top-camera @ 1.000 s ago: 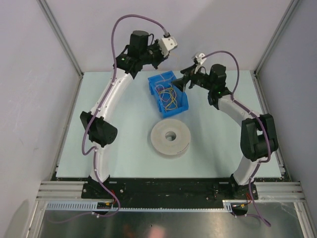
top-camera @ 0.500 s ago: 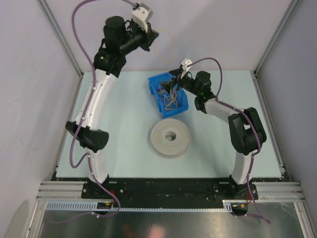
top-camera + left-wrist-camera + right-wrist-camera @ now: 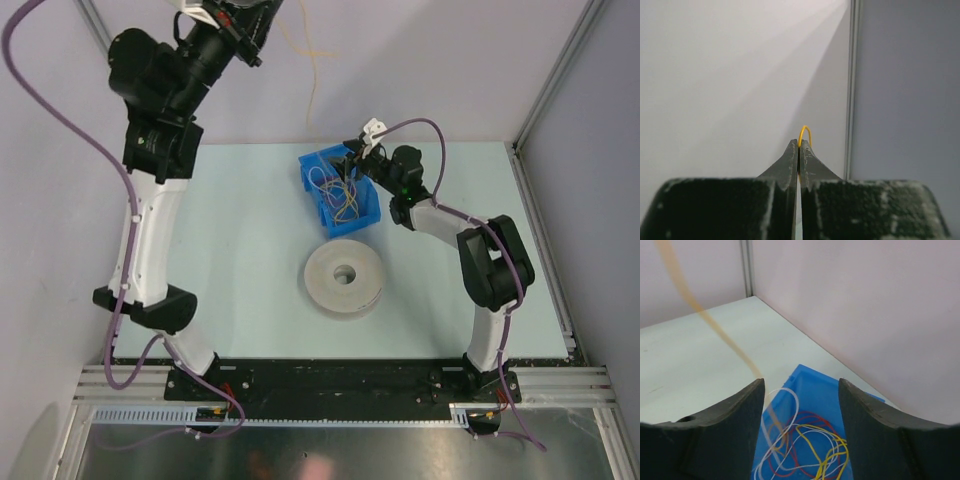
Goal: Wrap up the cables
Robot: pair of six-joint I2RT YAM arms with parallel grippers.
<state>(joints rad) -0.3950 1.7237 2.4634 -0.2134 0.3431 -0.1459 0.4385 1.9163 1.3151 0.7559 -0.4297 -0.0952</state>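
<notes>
One yellow cable, mostly hidden, sits pinched in left tool; right tool spread.

Pale table bearing blue bin, grey ring

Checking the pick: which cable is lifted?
The yellow-orange cable, pinched in the left hand, running up from the blue bin; the other cables lie loose inside.

Pale lilac walls, aluminium corner posts, pale green tabletop
</notes>
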